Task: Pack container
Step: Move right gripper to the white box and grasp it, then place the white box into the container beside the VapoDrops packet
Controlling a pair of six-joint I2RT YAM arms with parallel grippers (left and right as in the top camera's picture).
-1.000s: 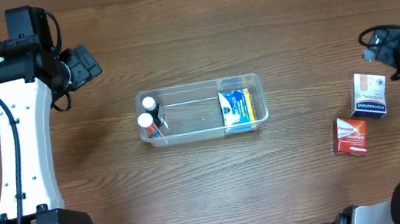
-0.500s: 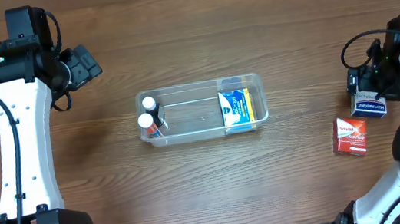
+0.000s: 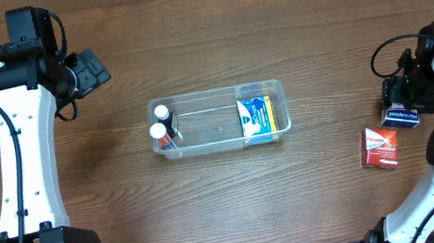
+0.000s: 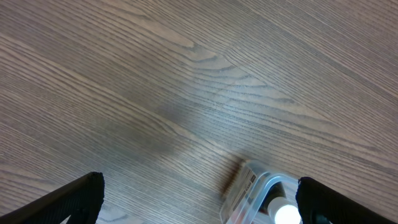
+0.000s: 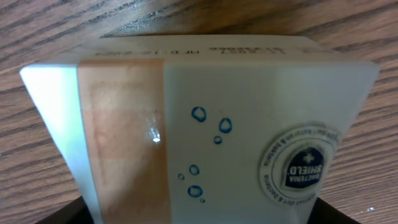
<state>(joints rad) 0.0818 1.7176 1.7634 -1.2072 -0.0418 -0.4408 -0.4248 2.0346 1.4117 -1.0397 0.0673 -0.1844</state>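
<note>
1. A brown wood-grain table (image 3: 229, 212) fills the overhead view, with an arm at each side.
2. The container (image 3: 210, 132), a clear plastic tub, sits at the table's centre, well apart from both arms.
3. Packed so far: two white-capped bottles (image 3: 158, 122) at its left end and a blue-and-yellow box (image 3: 255, 119) at its right end. The middle is bare.
4. Left to pack: a white bandage box (image 3: 402, 117) and a red box (image 3: 380, 147), near each other at the far right.
5. The right gripper (image 3: 405, 97) sits directly over the bandage box, which fills its wrist view. I cannot tell whether the jaws grip it.
6. The left gripper (image 3: 91, 71) hangs idle at upper left, jaws wide apart and holding nothing.
7. The task looks a little over half done.
</note>
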